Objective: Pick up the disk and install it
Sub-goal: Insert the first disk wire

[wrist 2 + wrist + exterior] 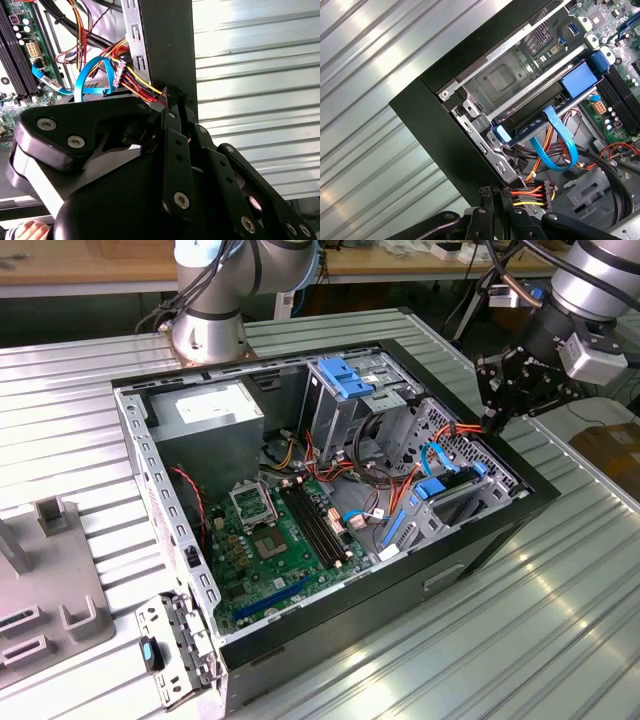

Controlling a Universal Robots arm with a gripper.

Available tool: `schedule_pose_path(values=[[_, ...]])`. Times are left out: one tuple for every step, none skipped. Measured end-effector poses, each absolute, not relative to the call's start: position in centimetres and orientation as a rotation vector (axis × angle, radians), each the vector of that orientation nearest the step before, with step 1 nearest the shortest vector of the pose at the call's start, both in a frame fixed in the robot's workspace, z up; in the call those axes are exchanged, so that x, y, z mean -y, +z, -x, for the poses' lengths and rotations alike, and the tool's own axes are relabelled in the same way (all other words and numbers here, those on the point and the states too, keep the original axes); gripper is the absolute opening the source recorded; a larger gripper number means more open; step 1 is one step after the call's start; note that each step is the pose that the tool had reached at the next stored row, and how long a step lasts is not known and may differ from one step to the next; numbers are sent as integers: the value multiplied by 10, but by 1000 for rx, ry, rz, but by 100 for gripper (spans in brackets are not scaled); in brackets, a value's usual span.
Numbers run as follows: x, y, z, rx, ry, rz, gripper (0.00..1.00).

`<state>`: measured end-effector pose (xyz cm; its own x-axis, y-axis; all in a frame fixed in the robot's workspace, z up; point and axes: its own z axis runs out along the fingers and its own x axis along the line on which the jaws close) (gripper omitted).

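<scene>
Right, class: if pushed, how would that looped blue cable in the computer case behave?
Probably floppy: the blue cable hangs in a loose loop, so it should bend aside. Likely light, being a thin flat strip. It may spring back, as it curves smoothly.

Silver-grey tubular arm [590, 275] with black cables alongside; black linkage gripper [497, 408], matte plates with silver screw heads [181, 200], white-grey box at wrist [592, 358].

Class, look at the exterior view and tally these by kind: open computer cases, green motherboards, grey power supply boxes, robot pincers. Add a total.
open computer case: 1
green motherboard: 1
grey power supply box: 1
pincer: 1
Total: 4
</scene>
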<state>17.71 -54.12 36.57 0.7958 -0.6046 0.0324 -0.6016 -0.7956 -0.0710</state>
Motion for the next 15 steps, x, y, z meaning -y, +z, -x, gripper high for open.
schedule_pose_path(values=[[541, 369, -177, -983, -83, 2923, 18], [541, 374, -177, -983, -83, 2923, 18], [541, 378, -177, -983, -83, 2923, 18], [541, 380, -177, -983, -83, 2923, 18], [541, 380, -177, -982, -83, 2923, 18], [541, 380, -177, -983, -83, 2923, 18], [541, 380, -175, -986, -83, 2923, 18], [541, 380, -172, -992, -83, 2920, 18], [541, 380, -171, -996, -83, 2919, 18], [541, 380, -169, -1004, -83, 2916, 18], [541, 380, -167, -1013, -84, 2914, 18], [541, 380, -165, -1032, -84, 2907, 18], [541, 379, -163, -1042, -85, 2904, 18], [541, 379, -160, -1068, -85, 2895, 18], [541, 379, -158, -1090, -86, 2887, 18]])
